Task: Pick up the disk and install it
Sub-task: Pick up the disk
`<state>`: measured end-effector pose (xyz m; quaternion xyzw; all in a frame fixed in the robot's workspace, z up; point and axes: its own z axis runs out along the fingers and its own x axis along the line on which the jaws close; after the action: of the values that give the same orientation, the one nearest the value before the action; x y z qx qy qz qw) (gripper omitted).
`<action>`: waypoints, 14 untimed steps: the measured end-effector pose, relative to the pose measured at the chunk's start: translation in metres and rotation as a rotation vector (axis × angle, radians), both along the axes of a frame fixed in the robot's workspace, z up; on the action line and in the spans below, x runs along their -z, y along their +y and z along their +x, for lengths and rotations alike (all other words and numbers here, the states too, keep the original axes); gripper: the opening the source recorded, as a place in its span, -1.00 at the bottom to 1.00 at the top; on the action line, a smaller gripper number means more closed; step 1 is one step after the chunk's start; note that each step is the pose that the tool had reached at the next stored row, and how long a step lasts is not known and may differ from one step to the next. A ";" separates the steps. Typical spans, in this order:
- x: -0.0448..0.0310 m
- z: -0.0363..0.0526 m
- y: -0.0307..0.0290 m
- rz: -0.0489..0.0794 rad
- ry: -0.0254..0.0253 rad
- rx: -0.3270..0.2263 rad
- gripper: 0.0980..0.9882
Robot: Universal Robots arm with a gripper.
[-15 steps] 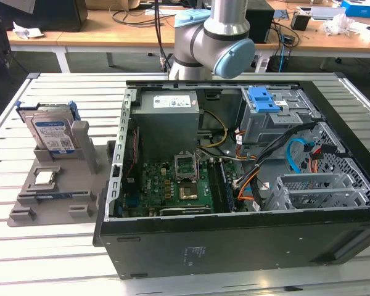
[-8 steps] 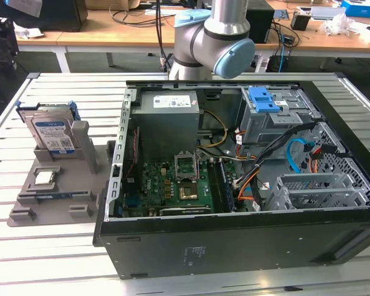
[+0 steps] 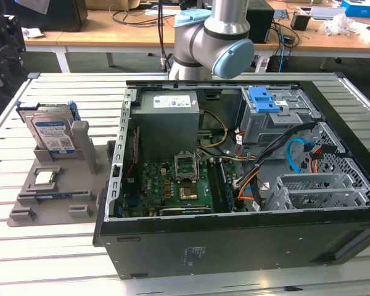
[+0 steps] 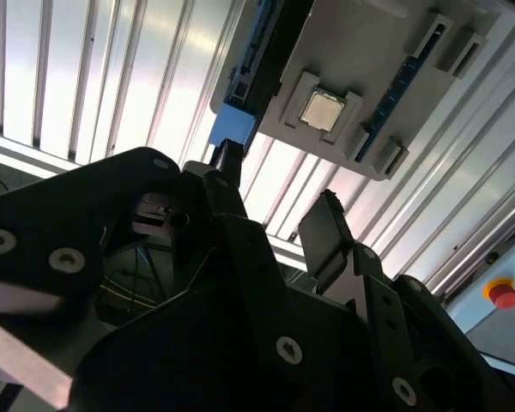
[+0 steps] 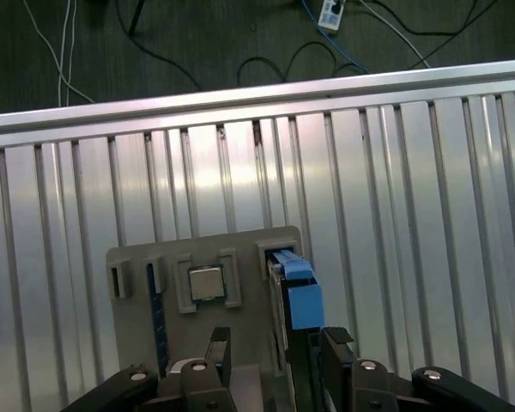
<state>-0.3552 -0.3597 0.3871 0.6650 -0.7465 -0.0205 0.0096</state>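
The disk point(image 3: 49, 132) stands on edge in a grey holder point(image 3: 80, 185) on the slatted table, at the exterior view's left. It is silver with a white-and-blue label and blue rails. In the first wrist view I see the disk point(image 5: 296, 296) edge-on from above, its blue rail facing the camera. My gripper point(image 5: 276, 342) hangs well above the holder, open, with the disk's edge showing far below between its dark fingers point(image 5: 219, 343). In the second wrist view the gripper point(image 4: 276, 184) holds nothing, and the disk's blue rail point(image 4: 236, 120) lies beyond the fingertips.
A small square processor chip point(image 3: 45, 177) lies on the holder in front of the disk. The open computer case point(image 3: 234, 185) takes up the middle of the table, with a grey drive cage and blue latch point(image 3: 264, 102) at its far right. The arm point(image 3: 216, 37) rises behind the case.
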 end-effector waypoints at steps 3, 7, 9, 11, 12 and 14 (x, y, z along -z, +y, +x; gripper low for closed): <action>0.0013 0.0009 0.0000 0.000 0.0001 0.000 0.00; 0.0032 0.0018 0.0000 0.000 0.0002 0.000 0.00; 0.0046 0.0023 0.0000 0.000 0.0002 0.000 0.00; 0.0075 0.0029 0.0000 0.000 0.0001 0.000 0.00; 0.0088 0.0031 0.0000 0.000 0.0002 0.000 0.00; 0.0110 0.0035 0.0000 0.000 0.0002 0.000 0.00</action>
<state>-0.3517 -0.3597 0.3761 0.6650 -0.7465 -0.0205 0.0098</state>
